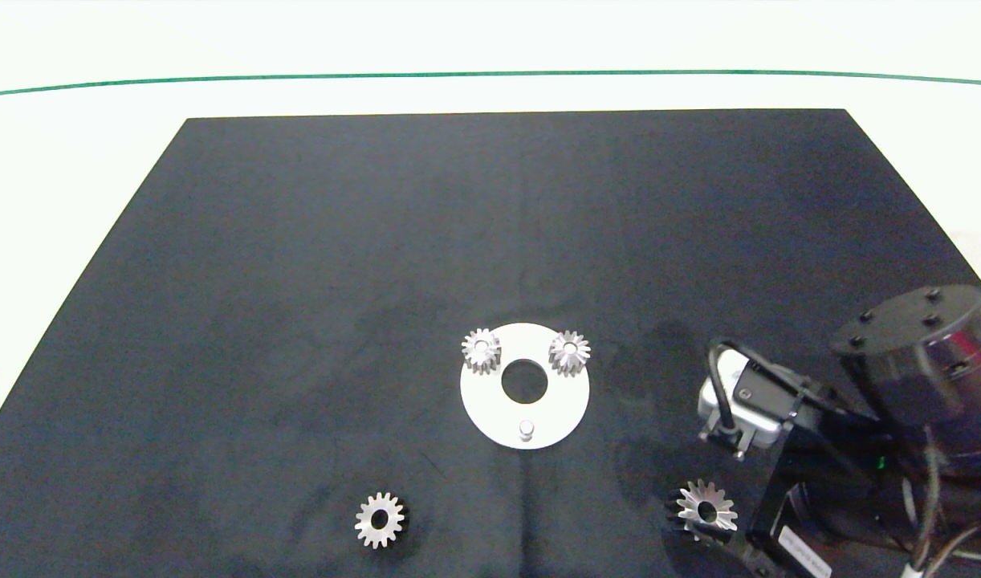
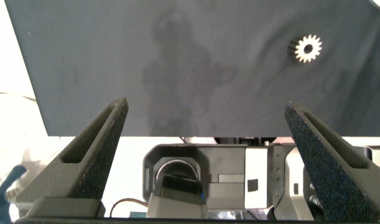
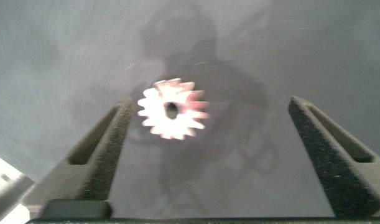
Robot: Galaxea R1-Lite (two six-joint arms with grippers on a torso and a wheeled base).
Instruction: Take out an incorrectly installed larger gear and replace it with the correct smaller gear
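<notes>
The larger gear (image 1: 706, 506), star-like with pointed teeth and a wide hole, lies on the black mat (image 1: 298, 321) at the front right. My right gripper (image 1: 719, 534) hangs over it, open. In the right wrist view the larger gear (image 3: 171, 109) sits between the fingers, close against one pad (image 3: 109, 143) and far from the other. The smaller gear (image 1: 380, 520) lies loose on the mat at the front left, and the left wrist view shows the smaller gear (image 2: 306, 48) some way ahead. My left gripper (image 2: 206, 109) is open at the mat's near edge, outside the head view.
A white round plate (image 1: 490, 405) with a central hole lies mid-mat. Two small gears (image 1: 482, 350) (image 1: 569, 352) sit on its far pegs. Its near peg (image 1: 526, 430) stands bare. White table surrounds the mat.
</notes>
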